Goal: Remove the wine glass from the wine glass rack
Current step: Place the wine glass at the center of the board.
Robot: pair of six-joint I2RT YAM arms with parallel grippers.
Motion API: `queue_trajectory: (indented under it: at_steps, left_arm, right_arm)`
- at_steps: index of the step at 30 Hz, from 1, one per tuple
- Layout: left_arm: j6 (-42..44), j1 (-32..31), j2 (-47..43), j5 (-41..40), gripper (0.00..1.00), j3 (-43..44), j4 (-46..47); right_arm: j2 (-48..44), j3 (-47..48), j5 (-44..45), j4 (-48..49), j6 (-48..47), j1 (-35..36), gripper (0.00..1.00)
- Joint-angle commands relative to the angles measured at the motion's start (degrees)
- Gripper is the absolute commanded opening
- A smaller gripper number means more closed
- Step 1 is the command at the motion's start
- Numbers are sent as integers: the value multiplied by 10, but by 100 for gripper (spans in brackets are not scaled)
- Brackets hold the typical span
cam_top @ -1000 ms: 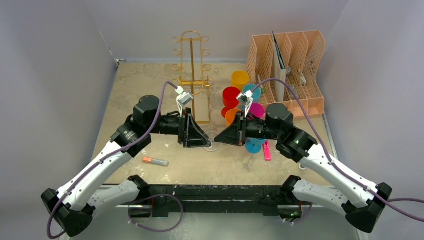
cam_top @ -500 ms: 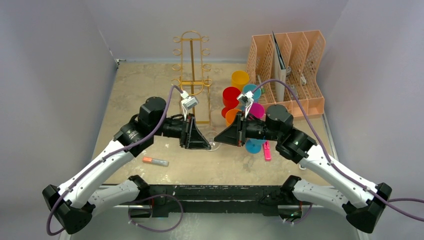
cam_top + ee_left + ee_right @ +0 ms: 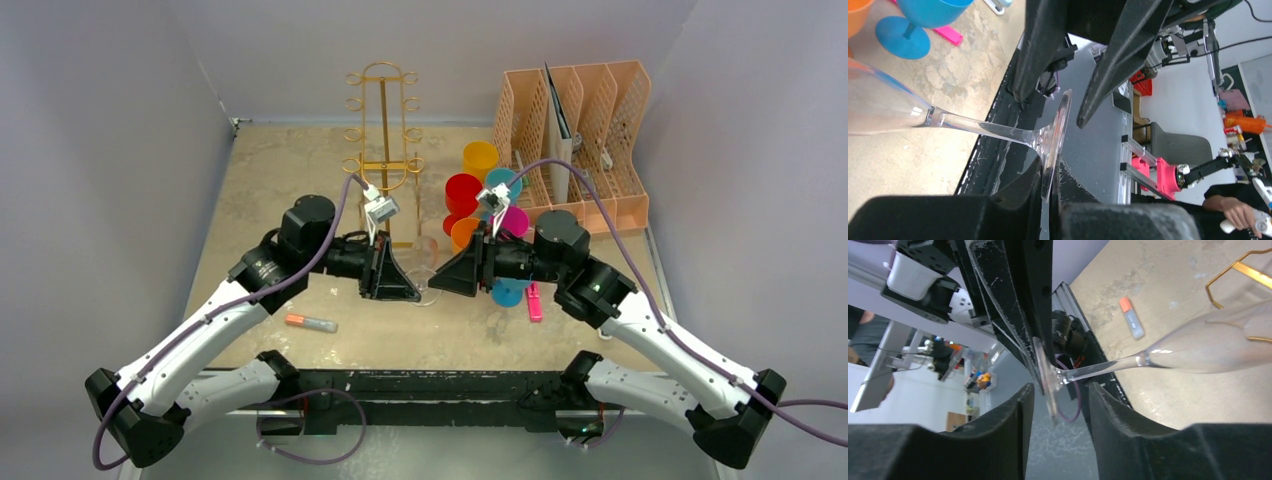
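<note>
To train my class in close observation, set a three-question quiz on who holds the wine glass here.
1. True or false: the wine glass hangs on the gold rack.
2. Which one clamps the glass's foot? A the left end effector; B the right end effector; C neither.
3. Fill in: the right end effector's jaws stand ____ on either side of the foot.
Key: 1 false; 2 A; 3 open.

High rear view, 2 opposed wrist close-ups, shared wine glass
</note>
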Motion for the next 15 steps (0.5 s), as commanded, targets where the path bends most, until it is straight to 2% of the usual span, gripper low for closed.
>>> queue_trajectory:
  at_steps: [1, 6, 8, 10, 12, 15]
  left_arm:
    - [75, -6, -23, 54, 0, 8, -35]
    - [153, -7, -70, 65, 0, 5, -118]
    - [173, -7, -88, 63, 0, 2, -126]
    - [180, -7, -104, 76, 0, -8, -116]
    - [185, -7, -117, 111, 0, -29, -80]
    - [213, -7, -138, 123, 0, -46, -54]
  right_arm:
    - [-29, 38, 13, -44, -21, -1, 53]
    - [-68, 67, 134, -133, -70, -1, 69]
    - [-81, 69, 204, -167, -79, -1, 69]
    - [-83, 73, 270, -208, -80, -1, 66]
    - [-73, 86, 317, -260, -74, -2, 67]
    - [-52, 103, 324, -301, -71, -3, 73]
